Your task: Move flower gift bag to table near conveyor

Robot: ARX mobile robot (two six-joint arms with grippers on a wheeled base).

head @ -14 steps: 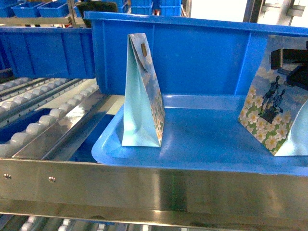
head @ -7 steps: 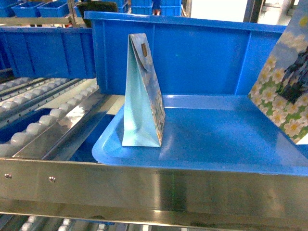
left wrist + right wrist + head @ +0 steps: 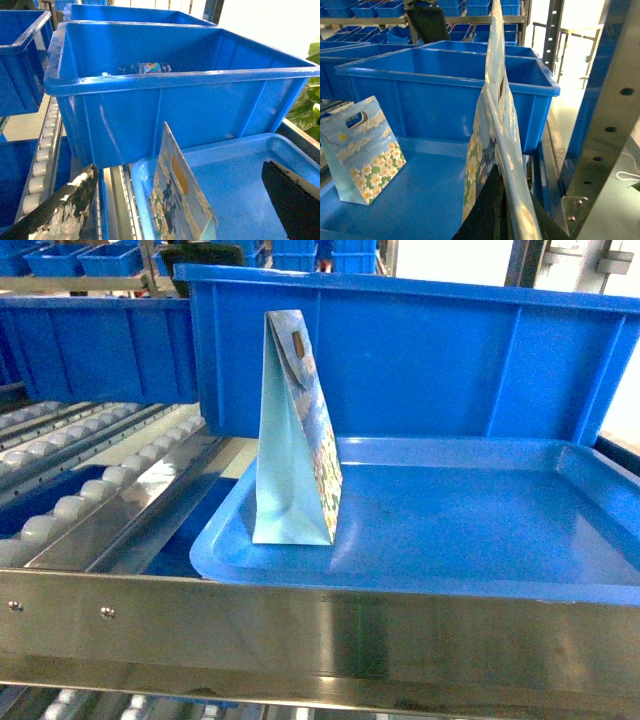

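Blue tray (image 3: pixel 480 530) w/ one upright flower gift bag (image 3: pixel 296 440) inside.

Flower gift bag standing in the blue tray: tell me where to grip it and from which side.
Grip the flower gift bag at its narrow top, by the oval handle cut-out, coming from above with the jaws across the thin peak. It stands upright as a wedge, too wide at the base, and the bin wall close behind blocks the rear.
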